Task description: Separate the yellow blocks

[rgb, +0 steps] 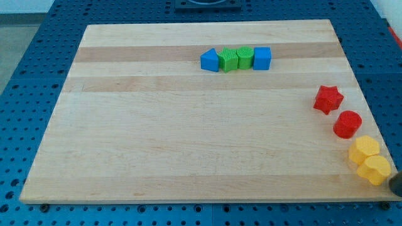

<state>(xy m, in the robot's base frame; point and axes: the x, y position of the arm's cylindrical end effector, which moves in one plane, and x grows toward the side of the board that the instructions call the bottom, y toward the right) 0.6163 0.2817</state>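
Two yellow blocks touch each other at the view's bottom right, near the board's right edge: an upper yellow block [364,149] with a hexagonal top and a lower yellow block [376,169] with a heart-shaped top. My tip [396,184] shows as a dark rounded shape at the view's right edge, just right of and below the lower yellow block, very close to it. Only a small part of the rod is in view.
A red star [328,99] and a red cylinder [347,123] lie above the yellow blocks along the right edge. A row at the view's top middle holds a blue block [210,60], two green blocks [229,59] [245,57] and a blue cube [262,58]. The wooden board [188,138] rests on a blue perforated table.
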